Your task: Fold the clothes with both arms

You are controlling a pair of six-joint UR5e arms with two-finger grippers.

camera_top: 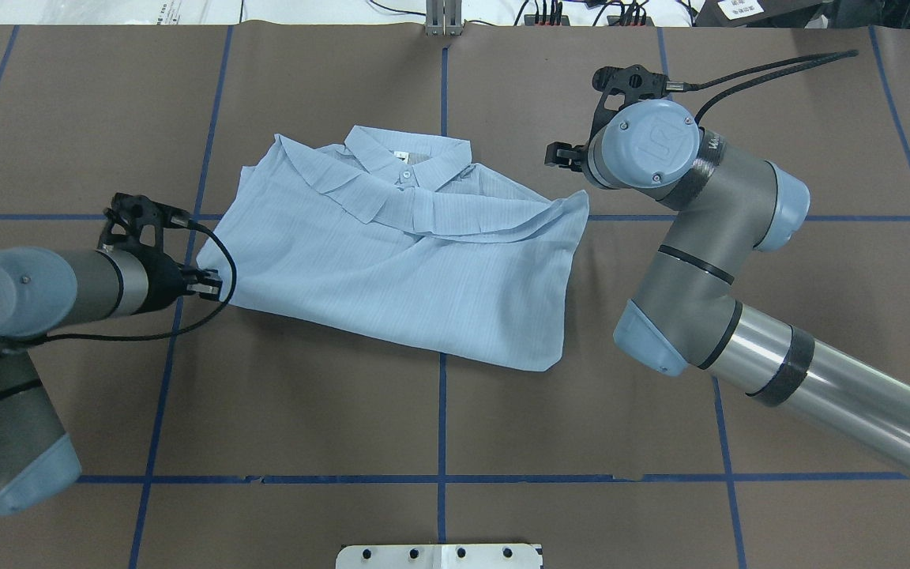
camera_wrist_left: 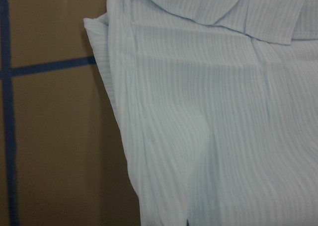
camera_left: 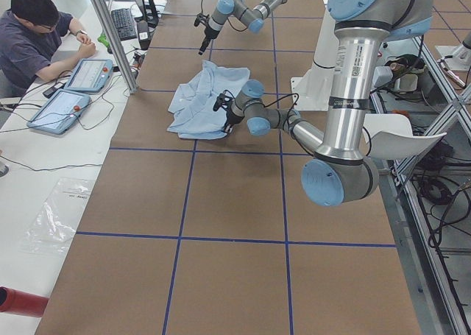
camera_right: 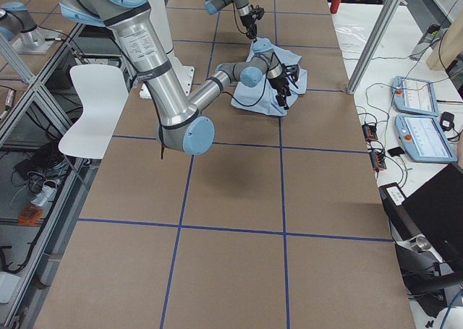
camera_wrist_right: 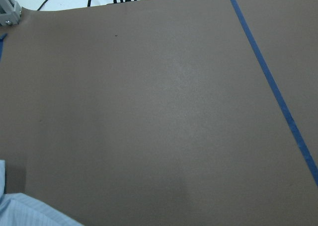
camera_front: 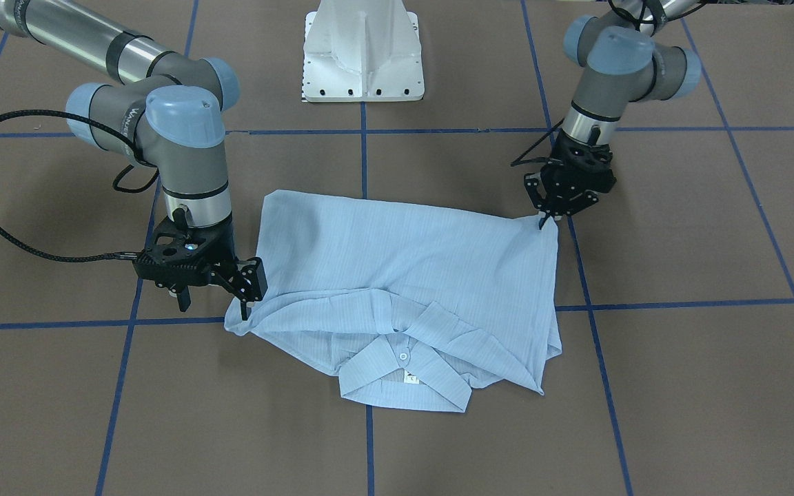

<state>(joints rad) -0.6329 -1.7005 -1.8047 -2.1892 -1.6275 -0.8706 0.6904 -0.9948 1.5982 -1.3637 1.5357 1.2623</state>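
shirt folded flat mid-surface, one claw at each end

shirt (camera_front: 411, 262) lies on the surface (camera_front: 679, 386) between both claws, long axis running across the robot left to right, collar (camera_front: 404, 358) on the edge away from the base. left claw (camera_front: 547, 219) looks nipped shut on the base-side left corner, with cloth creasing toward it. right claw (camera_front: 249, 293) hovers open near the collar-side right corner; it grips nothing. we judge the cloth thin, light and limp: it will sag and drag, so we'd pinch corners or doubled edges, both ends together.
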